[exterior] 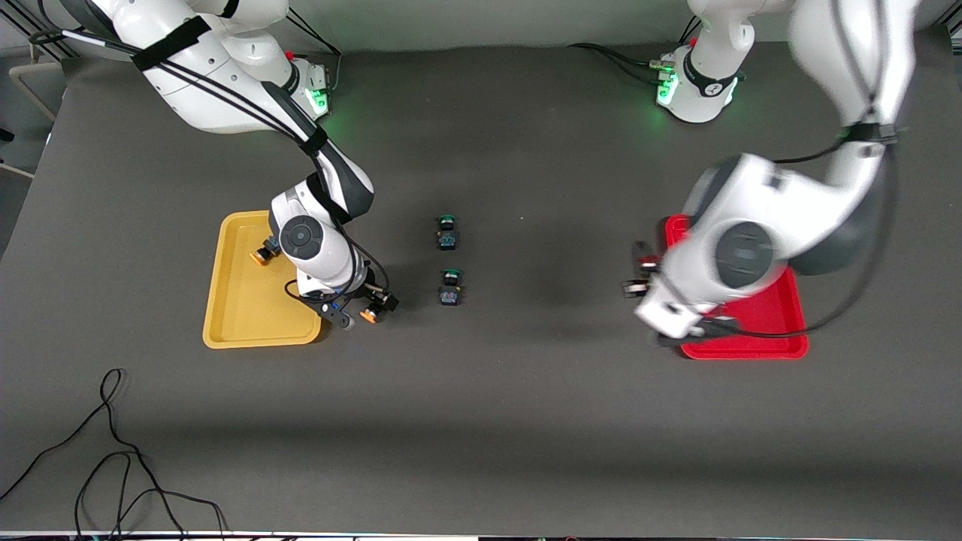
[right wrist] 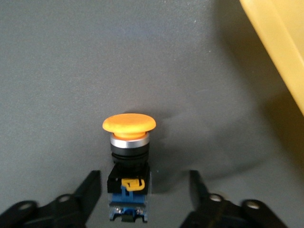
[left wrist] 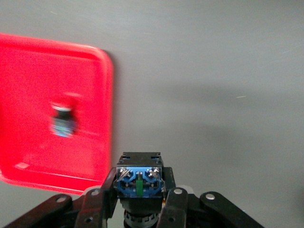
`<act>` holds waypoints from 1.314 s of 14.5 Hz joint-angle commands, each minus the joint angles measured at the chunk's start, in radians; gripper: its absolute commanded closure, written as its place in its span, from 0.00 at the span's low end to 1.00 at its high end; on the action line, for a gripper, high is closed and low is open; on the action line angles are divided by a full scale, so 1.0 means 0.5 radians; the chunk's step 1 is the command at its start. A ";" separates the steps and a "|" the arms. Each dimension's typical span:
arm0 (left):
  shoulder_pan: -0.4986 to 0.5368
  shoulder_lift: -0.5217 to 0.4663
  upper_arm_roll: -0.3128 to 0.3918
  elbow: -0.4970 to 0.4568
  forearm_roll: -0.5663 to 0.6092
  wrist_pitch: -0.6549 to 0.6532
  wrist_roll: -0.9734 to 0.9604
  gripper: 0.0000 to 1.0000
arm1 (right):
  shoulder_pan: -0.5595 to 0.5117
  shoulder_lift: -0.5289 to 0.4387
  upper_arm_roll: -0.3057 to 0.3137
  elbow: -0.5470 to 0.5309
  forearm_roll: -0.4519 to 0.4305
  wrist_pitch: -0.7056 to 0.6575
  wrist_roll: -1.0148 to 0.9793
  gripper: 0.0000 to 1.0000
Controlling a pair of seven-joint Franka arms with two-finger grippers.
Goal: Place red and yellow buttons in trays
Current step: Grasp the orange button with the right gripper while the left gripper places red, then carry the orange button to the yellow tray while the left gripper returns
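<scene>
My right gripper (exterior: 365,309) is open, low at the table beside the yellow tray (exterior: 240,308), with an orange-yellow button (exterior: 368,316) lying on its side between the fingers (right wrist: 129,142). A second orange-yellow button (exterior: 262,255) lies in the yellow tray. My left gripper (exterior: 637,276) is shut on a red button (exterior: 645,262), its blue body showing in the left wrist view (left wrist: 140,180). It hangs just off the rim of the red tray (exterior: 759,315). Another button (left wrist: 63,118) lies in the red tray (left wrist: 28,71); its cap colour is blurred.
Two green-capped switches (exterior: 447,233) (exterior: 449,289) lie in the middle of the table, one nearer to the front camera than the other. Loose black cables (exterior: 113,458) trail along the table's front edge toward the right arm's end. The yellow tray's corner shows in the right wrist view (right wrist: 280,47).
</scene>
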 commanded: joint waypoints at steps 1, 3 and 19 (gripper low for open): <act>0.362 -0.224 -0.025 -0.340 -0.045 0.069 0.596 0.70 | 0.003 0.010 -0.003 0.010 -0.070 0.038 0.081 0.72; 0.580 -0.225 -0.019 -0.405 -0.027 0.148 0.941 0.70 | 0.000 -0.017 -0.003 0.019 -0.070 0.025 0.081 0.87; 0.777 -0.123 0.184 -0.946 0.348 1.138 1.135 0.00 | -0.104 -1.073 -0.604 0.336 0.501 -1.450 -1.042 0.90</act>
